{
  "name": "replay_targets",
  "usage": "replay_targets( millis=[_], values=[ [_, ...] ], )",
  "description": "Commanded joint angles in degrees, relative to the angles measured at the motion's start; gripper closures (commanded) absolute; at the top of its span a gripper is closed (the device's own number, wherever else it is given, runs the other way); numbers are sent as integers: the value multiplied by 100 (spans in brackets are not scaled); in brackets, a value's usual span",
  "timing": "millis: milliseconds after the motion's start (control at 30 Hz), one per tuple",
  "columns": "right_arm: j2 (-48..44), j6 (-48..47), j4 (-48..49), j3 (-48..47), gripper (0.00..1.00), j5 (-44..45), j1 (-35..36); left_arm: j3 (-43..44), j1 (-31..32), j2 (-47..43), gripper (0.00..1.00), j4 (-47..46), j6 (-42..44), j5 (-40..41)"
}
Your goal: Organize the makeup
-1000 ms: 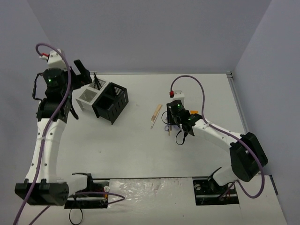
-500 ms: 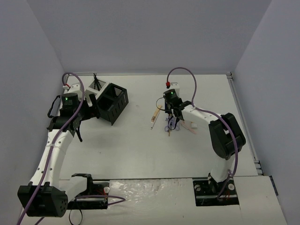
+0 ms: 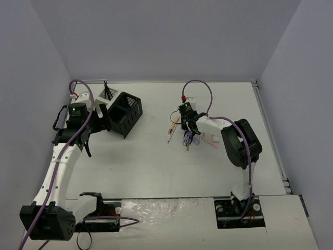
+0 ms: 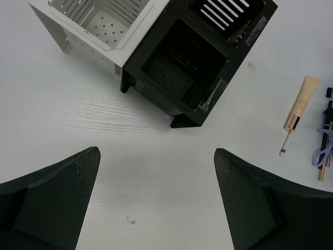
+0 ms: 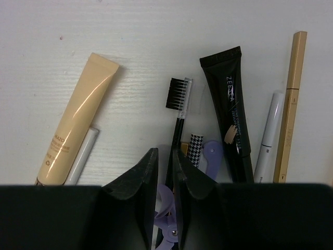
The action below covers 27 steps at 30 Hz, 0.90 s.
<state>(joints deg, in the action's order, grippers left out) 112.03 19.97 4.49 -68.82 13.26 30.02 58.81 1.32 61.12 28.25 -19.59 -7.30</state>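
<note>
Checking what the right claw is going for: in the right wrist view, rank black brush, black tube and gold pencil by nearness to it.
1. Black brush, handle running into the right claw.
2. Black tube, just to the right.
3. Gold pencil, far right.

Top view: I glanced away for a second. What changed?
The right gripper slid left over the makeup, its jaws closing around the black brush. The left gripper drew back from beyond the boxes to hover open beside them. Boxes and makeup stayed put.
</note>
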Motion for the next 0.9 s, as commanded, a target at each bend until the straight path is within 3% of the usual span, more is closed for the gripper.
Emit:
replay_targets(
  millis=[0, 867],
  values=[
    [-60, 273, 72, -143, 85, 146, -40, 424, -24, -7, 11, -147, -24, -70],
    [102, 636, -273, -26, 84, 535, -49, 456, -23, 133, 11, -109, -71, -172]
  ],
)
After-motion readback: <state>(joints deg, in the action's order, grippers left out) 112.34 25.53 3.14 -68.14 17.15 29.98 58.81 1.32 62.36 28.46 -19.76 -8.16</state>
